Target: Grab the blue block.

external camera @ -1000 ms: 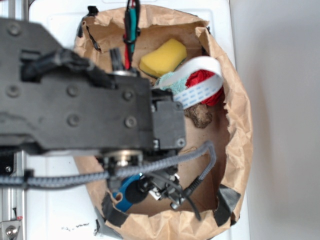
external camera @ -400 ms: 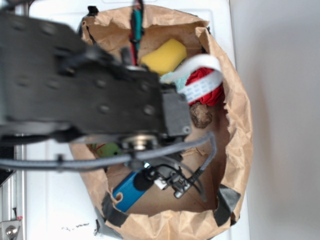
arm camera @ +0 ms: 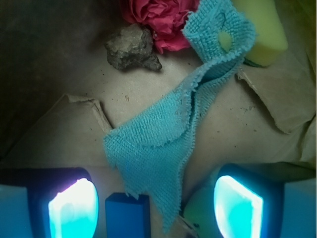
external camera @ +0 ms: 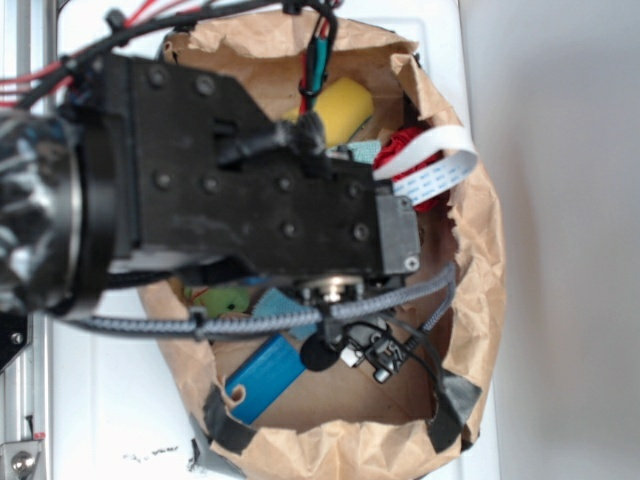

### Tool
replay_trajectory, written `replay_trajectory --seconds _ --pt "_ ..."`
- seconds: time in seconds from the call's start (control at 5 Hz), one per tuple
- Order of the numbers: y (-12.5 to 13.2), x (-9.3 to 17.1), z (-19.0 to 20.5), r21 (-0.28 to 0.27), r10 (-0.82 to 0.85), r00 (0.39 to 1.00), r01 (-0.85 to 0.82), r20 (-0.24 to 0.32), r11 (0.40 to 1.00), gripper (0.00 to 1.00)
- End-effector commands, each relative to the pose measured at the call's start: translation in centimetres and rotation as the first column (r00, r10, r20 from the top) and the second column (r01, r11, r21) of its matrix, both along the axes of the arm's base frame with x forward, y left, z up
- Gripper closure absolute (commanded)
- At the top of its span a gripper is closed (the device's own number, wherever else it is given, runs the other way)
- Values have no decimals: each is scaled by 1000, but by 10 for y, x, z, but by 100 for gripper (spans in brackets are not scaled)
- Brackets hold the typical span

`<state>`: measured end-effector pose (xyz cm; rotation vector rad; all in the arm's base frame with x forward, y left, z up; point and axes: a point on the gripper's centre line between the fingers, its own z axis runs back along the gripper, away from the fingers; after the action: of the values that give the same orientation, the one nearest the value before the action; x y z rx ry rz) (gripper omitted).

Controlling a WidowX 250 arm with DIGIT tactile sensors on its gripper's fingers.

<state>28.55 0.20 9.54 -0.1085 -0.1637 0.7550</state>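
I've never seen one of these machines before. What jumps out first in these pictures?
The big black robot arm fills most of the overhead view, hanging over a crumpled brown paper bag holding small things. From the wrist camera, a pale teal cloth lies draped across the bag's floor, with a grey rock and something pink-red behind it. At the bottom, the gripper stands open, its fingers glowing, with the blue block between them.

Everything lies inside the paper bag (external camera: 478, 260). In the wrist view the cloth (arm camera: 163, 148) runs diagonally across the middle of the floor, its upper end lapping the sponge (arm camera: 262, 27) at upper right. The rock (arm camera: 130, 48) sits upper left of centre — the crumpled ball (arm camera: 163, 15) just behind it. The block (arm camera: 127, 214) lies at the bottom edge, left of the cloth's lower tip.
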Motion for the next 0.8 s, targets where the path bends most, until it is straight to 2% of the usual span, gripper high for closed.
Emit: replay_trajectory --seconds 0.0,0.2,0.6 --pt "-8 -50 7 9 -11 1000 11 21 1000 0" --pt "-14 -39 11 -4 -4 1000 4 8 1000 0" --pt "-17 0 14 -17 8 1000 -8 15 1000 0"
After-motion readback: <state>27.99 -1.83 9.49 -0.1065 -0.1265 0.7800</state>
